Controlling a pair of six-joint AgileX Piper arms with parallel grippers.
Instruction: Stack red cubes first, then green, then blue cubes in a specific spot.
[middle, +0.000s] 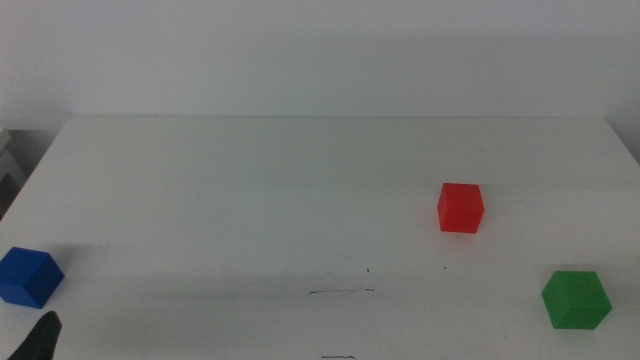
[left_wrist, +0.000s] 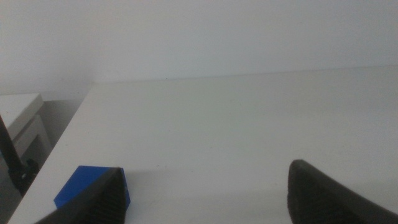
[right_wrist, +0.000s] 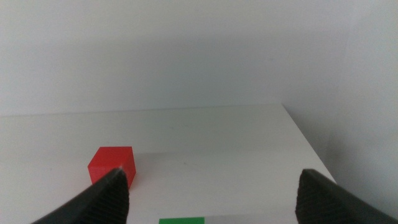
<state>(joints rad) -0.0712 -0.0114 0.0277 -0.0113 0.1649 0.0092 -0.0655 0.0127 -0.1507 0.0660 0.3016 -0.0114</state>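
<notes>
You have 0 cubes stacked: the scribbled mark (middle: 342, 292) is bare, red cube (middle: 460, 208) beyond-right, green cube (middle: 576, 299) far right, blue cube (middle: 29, 276) far left. Left gripper (left_wrist: 202, 193) and right gripper (right_wrist: 211, 193) both gape, holding nothing.

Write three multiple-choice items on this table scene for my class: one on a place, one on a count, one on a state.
1. Where is the blue cube?
A. left edge of the table
B. centre
C. on the red cube

2. How many cubes are there?
A. two
B. three
C. four

3. The jaws of the left gripper are:
A. shut on a cube
B. shut, empty
C. open, empty

Answers: 1 A, it sits far left in the middle view. 2 B, blue, red and the green cube. 3 C, bare table shows between the spread jaws.
</notes>
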